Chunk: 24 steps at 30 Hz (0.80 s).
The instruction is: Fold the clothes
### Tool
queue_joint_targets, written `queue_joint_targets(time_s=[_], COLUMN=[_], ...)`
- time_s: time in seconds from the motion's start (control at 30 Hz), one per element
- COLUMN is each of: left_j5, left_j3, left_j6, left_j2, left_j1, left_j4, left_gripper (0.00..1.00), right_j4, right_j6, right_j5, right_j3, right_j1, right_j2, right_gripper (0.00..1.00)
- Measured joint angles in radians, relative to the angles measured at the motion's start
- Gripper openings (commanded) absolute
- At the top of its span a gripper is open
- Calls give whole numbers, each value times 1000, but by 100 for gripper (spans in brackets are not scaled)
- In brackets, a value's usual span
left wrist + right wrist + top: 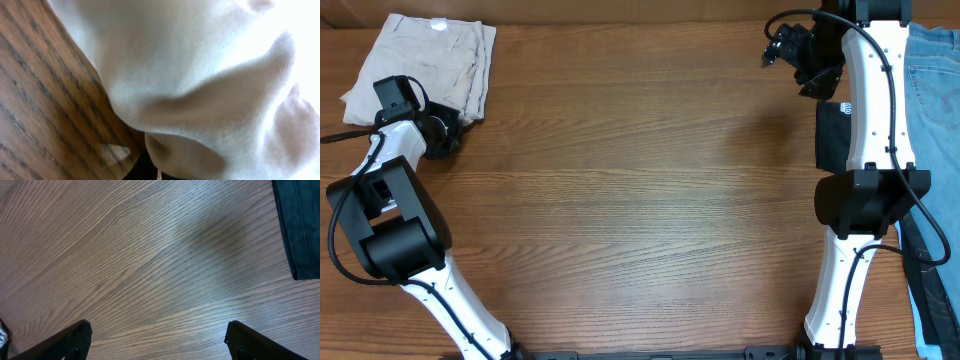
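The clothes (420,65), one light beige garment, lie in a folded pile at the table's far left corner. My left gripper (442,132) sits at the pile's near right corner. In the left wrist view the beige fabric (210,85) fills most of the frame and bunches into a fold at the dark jaws (156,172), which look closed on it. My right gripper (782,50) hovers over bare wood at the far right. Its two black fingers are wide apart and empty in the right wrist view (160,342).
Blue denim jeans (935,80) lie along the right edge. A black shirt (832,135) lies beside them, partly under my right arm. Its dark edge shows in the right wrist view (300,225). The wooden table (640,200) spans the middle.
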Motion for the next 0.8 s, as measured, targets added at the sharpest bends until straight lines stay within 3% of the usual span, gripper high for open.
queue_joint_targets(time_s=[0.17,0.3,0.57,0.73,0.8], left_j5=[1,-3,-19,-55,-68], left_j3=[37,101,292,435,483], left_j6=[36,74,139,164,177], left_j2=[10,27,39,39,39], left_j1=[0,0,0,0,0], left_j4=[-50,-156,-402,-566,-619], left_gripper=[10,20,26,37,47], right_j4=[0,0,1,0,0], right_j6=[0,-1,0,0,-1], right_j5=[0,0,0,0,0], right_j3=[0,0,0,0,0], right_j1=[3,3,3,3,3], right_j2=[0,0,0,0,0], right_gripper=[90,90,92,99,100])
